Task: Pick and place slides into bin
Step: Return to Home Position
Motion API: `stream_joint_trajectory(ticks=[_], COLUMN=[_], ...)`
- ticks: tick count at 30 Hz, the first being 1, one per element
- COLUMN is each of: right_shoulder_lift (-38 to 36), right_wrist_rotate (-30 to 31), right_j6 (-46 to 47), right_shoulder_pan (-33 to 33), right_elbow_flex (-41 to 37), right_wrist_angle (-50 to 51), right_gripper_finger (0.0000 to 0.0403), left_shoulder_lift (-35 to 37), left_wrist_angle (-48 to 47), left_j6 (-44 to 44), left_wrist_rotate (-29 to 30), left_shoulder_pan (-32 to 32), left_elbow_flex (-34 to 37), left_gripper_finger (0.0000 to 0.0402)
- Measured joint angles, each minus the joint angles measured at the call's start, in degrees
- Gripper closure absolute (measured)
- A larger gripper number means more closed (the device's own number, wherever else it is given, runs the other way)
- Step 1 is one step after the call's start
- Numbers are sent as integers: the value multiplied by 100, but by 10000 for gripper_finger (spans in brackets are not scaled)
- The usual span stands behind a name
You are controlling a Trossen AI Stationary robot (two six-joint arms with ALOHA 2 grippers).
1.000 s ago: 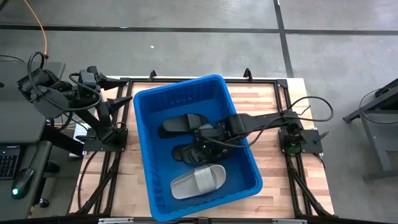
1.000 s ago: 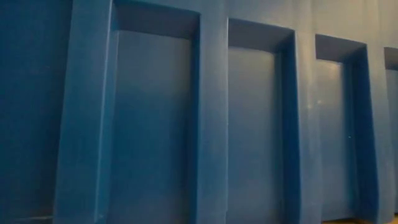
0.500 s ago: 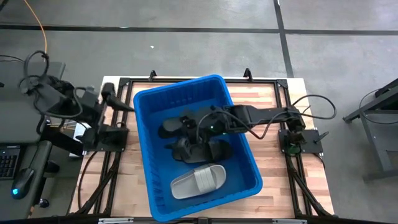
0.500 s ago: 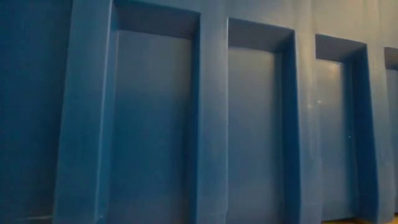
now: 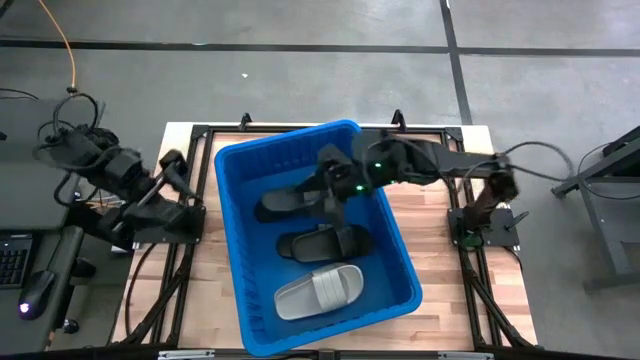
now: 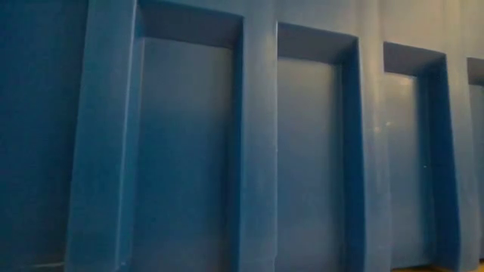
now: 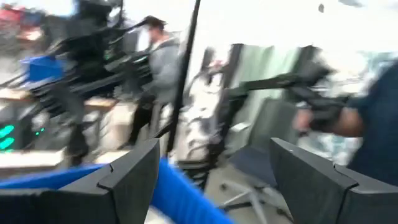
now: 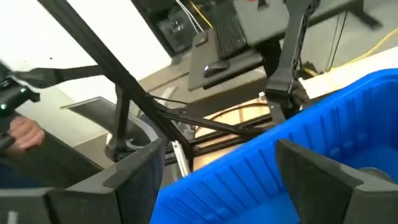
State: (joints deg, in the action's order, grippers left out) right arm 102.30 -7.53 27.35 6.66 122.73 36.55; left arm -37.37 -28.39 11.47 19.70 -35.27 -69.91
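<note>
Fingers (image 8: 134, 171), right gripper (image 8: 221, 171): spread wide and empty; blue rim showed through the gap.
Fingers (image 7: 134, 177), left gripper (image 7: 211, 168): likewise apart, holding nothing.
Right gripper, place: raised over the far-right part of the bin (image 5: 232, 260), above the farthest slide.
Change: a second before, it sat low among the black slides; it had since lifted and shifted slightly toward the far side. The left arm had swung toward the near side, still at the table's left edge.
Meaning: judged a retreat, not a reach. No slide lay on the wood in view, so the placing looked done.
White slide (image 5: 320, 290): nearest, on the bin floor, sole down and strap up. Long axis ran across the bin, slightly slanted; toe seemingly toward the right arm's side.
Middle black slide (image 5: 320, 240): just beyond, roughly parallel, same lie.
Far black slide (image 5: 290, 198): beyond again, similar slant, one end hidden under the gripper; toe end could not be told.
Lower layer: none could be made out.
Low view: the bin's ribbed wall filled it.
Beyond: person (image 7: 158, 56) stood in the room past the left arm.
</note>
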Motion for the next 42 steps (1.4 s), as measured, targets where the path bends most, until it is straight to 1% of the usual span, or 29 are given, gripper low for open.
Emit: stream_joint_trajectory(ticks=[2,3,4,7,8,10,12,14,15,17,19,22,24,27,31,32,33,34,35,37,40,42], right_shoulder_lift=[-616,-1046,-1525,-2867,-3186,-3756,-4347,-4813,-5038,-5387,-5790,-6257,-6447,-6656,-6760,-6771,-6777,-6787,-6784,-6755,-6706,-6719], right_wrist_rotate=[67,138,168,31,57,106,158,370,437,493,496,717,750,741,731,700,692,757,663,62,-933,-1246], right_j6=[-59,11,89,320,408,516,645,748,624,286,97,109,107,168,898,844,603,578,582,397,206,52], right_shoulder_pan=[2,7,8,22,60,144,219,306,334,396,418,419,412,427,427,427,427,436,441,427,431,427], right_elbow_flex=[-1020,-1701,-2472,-4843,-5526,-6587,-7333,-7863,-8081,-8413,-8576,-8613,-8616,-8626,-8626,-8624,-8624,-8624,-8624,-8626,-8626,-8638], right_wrist_angle=[-562,-1033,-1722,-4350,-5234,-6364,-6940,-7130,-7109,-7067,-7099,-7134,-7088,-7009,-6981,-6869,-6693,-6532,-6343,-6089,-6117,-6002], right_gripper_finger=[112,112,112,112,112,112,112,112,112,112,112,112,112,112,112,112,112,112,112,112,112,112], left_shoulder_lift=[226,326,444,619,628,647,680,750,798,902,1087,1449,1644,1806,1854,1842,1837,1834,1841,1887,1897,1949], left_wrist_angle=[344,405,454,517,510,407,366,264,299,300,301,984,1255,1049,968,844,691,619,643,716,843,832], left_j6=[-121,-147,-164,-206,-211,-226,-271,-203,-193,-209,-46,208,520,1184,1698,1769,1619,1406,1246,1070,577,432], left_wrist_rotate=[-134,-163,-240,-239,-258,-293,-284,-287,-329,-332,-115,178,279,142,114,-54,-256,-401,-495,-602,-1481,-1824], left_shoulder_pan=[-6,-2,2,2,0,-1,2,2,2,2,-3,2,2,2,2,2,2,2,0,1,0,0], left_elbow_flex=[298,405,474,538,543,573,568,602,653,906,1266,1775,1914,1991,1967,1973,1985,2014,2073,2212,2370,2484], left_gripper_finger=[112,112,112,112,112,112,112,112,112,112,112,112,112,112,112,112,112,112,112,112,112,112])
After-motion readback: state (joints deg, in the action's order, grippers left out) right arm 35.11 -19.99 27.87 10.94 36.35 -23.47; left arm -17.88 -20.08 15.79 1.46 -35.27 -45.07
